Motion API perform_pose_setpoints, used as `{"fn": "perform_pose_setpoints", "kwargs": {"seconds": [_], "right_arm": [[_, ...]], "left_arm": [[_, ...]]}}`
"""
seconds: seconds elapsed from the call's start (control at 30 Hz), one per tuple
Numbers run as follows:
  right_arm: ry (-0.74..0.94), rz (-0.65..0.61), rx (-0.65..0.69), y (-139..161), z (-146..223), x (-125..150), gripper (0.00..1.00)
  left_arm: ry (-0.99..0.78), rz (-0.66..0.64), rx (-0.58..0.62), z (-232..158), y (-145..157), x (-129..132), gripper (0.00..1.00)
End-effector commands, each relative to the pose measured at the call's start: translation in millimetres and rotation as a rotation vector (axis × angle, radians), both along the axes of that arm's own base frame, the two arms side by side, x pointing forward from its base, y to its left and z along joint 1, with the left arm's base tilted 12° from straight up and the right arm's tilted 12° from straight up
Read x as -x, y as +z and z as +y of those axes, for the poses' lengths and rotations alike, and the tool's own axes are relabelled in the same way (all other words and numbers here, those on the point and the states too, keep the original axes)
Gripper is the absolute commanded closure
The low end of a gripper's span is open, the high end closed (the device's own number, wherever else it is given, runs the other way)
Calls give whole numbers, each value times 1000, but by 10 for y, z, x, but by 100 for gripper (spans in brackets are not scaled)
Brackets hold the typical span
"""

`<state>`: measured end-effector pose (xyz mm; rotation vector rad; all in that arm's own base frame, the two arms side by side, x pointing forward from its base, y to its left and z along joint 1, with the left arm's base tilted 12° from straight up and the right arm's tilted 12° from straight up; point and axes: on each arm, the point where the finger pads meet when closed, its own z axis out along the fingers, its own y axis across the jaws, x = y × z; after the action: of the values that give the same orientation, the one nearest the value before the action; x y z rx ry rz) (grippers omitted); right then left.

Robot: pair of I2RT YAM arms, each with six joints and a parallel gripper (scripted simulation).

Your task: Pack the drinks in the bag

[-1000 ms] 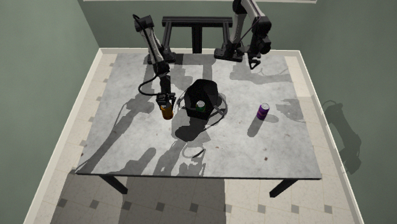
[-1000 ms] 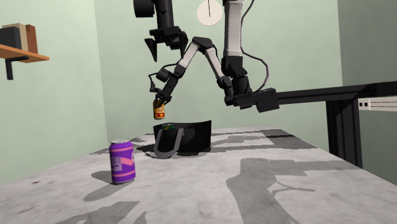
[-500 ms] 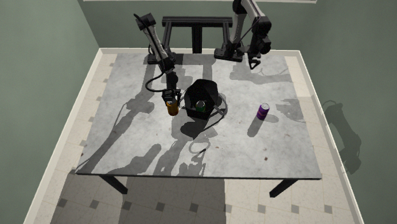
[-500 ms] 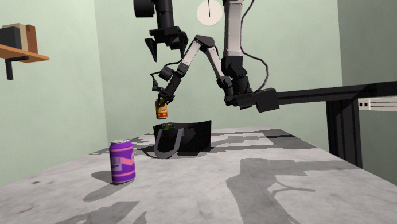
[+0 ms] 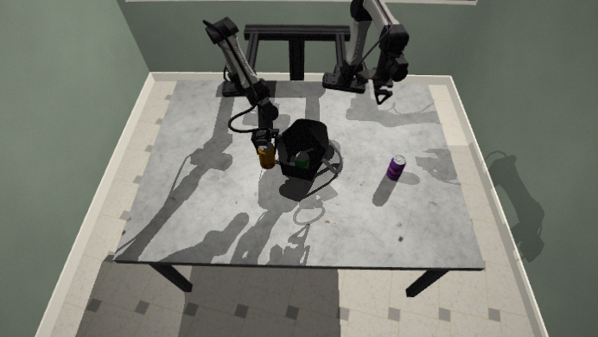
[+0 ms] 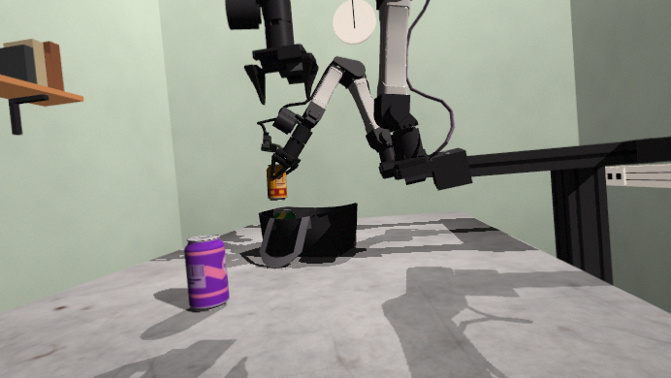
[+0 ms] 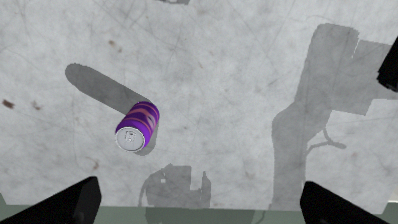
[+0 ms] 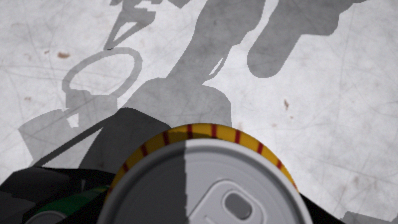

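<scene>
In the top view, the dark bag [image 5: 304,138] at the middle of the frame hides the base of the green can [image 5: 302,161]. In the exterior view, the bag's front wall [image 6: 335,233] covers all but the green can's top [image 6: 284,214], and the upper edge cuts off the clock [image 6: 354,21]. At the right wrist view's bottom edge, the orange can [image 8: 210,185] is cut off; the green can [image 8: 65,205], lower left, shows only partly.

Plain room, type not determinable: marble-patterned table [image 5: 354,225] [image 6: 339,310] with dark legs below its near corners; green walls [image 5: 78,108] [image 6: 485,87]; tiled floor [image 5: 259,298]; round clock [image 6: 354,21]; wall shelf [image 6: 58,94] bearing books [image 6: 54,65].
</scene>
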<state>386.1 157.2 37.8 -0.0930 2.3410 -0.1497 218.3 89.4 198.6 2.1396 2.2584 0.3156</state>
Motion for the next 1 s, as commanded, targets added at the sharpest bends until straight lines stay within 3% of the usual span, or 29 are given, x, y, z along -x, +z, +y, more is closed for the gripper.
{"fn": "perform_pose_setpoints", "kwargs": {"seconds": [0.0, 0.33, 0.4, 0.53, 0.57, 0.9, 0.97], "right_arm": [[-23, -108, -60, 306, 163, -15, 30], [-5, -120, -59, 352, 156, -81, 30], [6, -96, -41, 232, 137, 13, 30], [3, -133, -65, 397, 204, -113, 30], [-21, -96, -50, 204, 153, 60, 30], [4, -114, -70, 282, 410, 132, 30], [-26, -45, -10, -3, 315, 323, 30]], "left_arm": [[3, -24, 1, -7, 50, -18, 0], [3, -24, 1, -7, 50, -18, 0], [3, -24, 1, -7, 50, -18, 0], [3, -24, 1, -7, 50, -18, 0], [3, -24, 1, -7, 50, -18, 0], [3, -24, 1, -7, 50, -18, 0], [3, -24, 1, -7, 50, -18, 0]]}}
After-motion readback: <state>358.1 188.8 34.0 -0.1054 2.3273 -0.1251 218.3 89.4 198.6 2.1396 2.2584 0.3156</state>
